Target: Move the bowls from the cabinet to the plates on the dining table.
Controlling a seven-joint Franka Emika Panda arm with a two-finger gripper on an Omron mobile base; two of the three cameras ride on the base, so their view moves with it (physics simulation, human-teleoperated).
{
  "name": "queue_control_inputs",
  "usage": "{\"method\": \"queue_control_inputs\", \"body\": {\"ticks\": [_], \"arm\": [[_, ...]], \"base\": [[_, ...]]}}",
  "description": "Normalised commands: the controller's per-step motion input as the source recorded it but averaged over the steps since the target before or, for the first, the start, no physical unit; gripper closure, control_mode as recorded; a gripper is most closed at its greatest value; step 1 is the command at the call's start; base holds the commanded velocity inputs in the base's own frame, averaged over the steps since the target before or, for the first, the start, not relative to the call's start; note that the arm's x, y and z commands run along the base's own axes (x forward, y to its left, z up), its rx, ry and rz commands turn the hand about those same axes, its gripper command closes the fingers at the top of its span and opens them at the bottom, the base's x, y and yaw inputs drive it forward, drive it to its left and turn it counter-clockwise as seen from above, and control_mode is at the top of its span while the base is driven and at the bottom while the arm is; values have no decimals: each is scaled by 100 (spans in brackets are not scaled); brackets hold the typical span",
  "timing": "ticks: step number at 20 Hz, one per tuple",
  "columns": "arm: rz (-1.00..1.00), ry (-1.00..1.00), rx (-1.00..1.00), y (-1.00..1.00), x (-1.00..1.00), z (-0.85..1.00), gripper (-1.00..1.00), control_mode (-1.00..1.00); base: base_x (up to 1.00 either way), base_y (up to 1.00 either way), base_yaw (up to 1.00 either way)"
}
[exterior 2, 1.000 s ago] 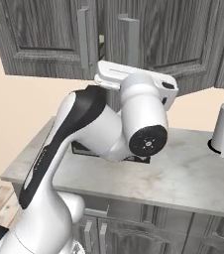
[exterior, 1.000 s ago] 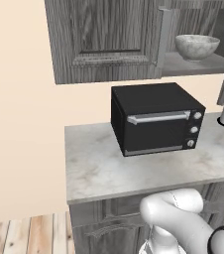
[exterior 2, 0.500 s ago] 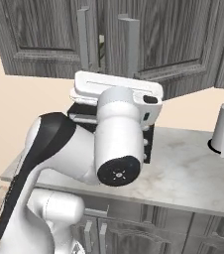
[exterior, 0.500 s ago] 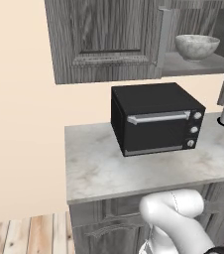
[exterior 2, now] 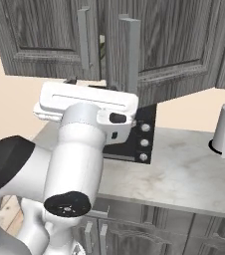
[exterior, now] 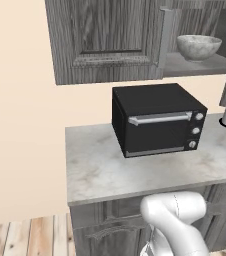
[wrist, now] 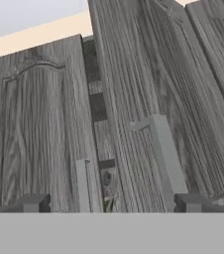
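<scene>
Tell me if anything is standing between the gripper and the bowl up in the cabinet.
Yes. In the hand view the open gripper faces the cabinet doors, with only a narrow gap between them. The left base view shows the marbled bowl on the shelf behind a door swung partly open, so that door likely blocks a straight reach.

A kitchen — wall cabinet (exterior: 110, 40); countertop oven (exterior: 157, 120); marble counter (exterior: 105, 170)

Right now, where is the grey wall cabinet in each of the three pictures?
Left base view: the cabinet runs along the top, above the black oven.
Right base view: across the top, behind the arm.
Hand view: close up, doors facing the camera.
Shared landmark: its ajar door.
</scene>
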Motion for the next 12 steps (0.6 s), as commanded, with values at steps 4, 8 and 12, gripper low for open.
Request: {"method": "queue_control_inputs", "body": {"ticks": [4,8,12], "arm": [[0,-10,-4,60,-11,0,-100,-100],[0,-8,-8,61,4,0,-100,-100],[-2,-6,-7,56,15,0,-100,-100]], "base": [[0,0,0],[0,0,0],[0,0,0]]}}
